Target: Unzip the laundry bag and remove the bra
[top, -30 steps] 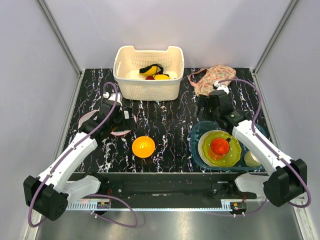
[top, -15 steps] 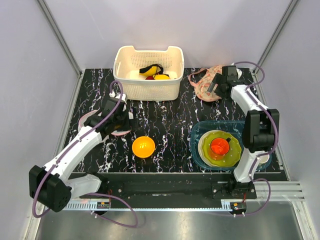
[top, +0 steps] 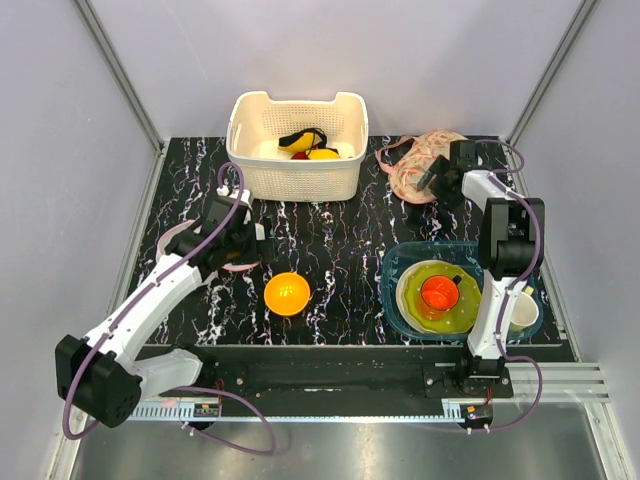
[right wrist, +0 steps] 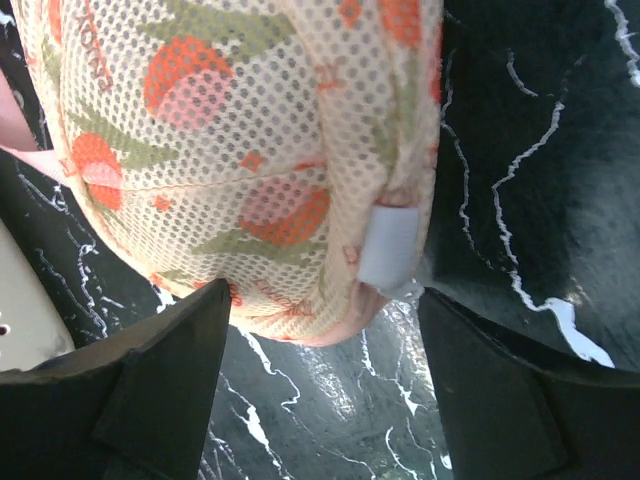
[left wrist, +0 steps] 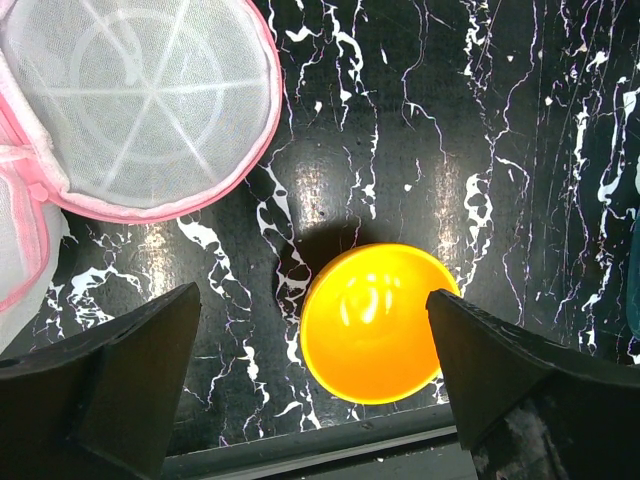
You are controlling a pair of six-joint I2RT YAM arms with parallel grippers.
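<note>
The laundry bag lies at the far right corner of the tabletop; the cream basket stands at the middle of the far edge, near the bag but apart from it; yellow items and a dark strap lie in the basket. The right gripper hangs at the bag's near edge, fingers spread wide, with the floral mesh and its white tag bulging between them; whether the fingers touch the fabric I cannot tell. Between that arm's base and the bag sits a teal tray by the near right corner, carrying a yellow-green plate and a red cup; a cream cup stands at its right. The left gripper, fingers likewise apart and empty, hovers over the left half of the tabletop; the white mesh item is just beside it and the orange bowl closer to the near edge. A second ago the right arm was drawn back high over the tray, its gripper short of the bag; now it is stretched forward and lowered with the gripper at the bag; the left arm has barely shifted.
</note>
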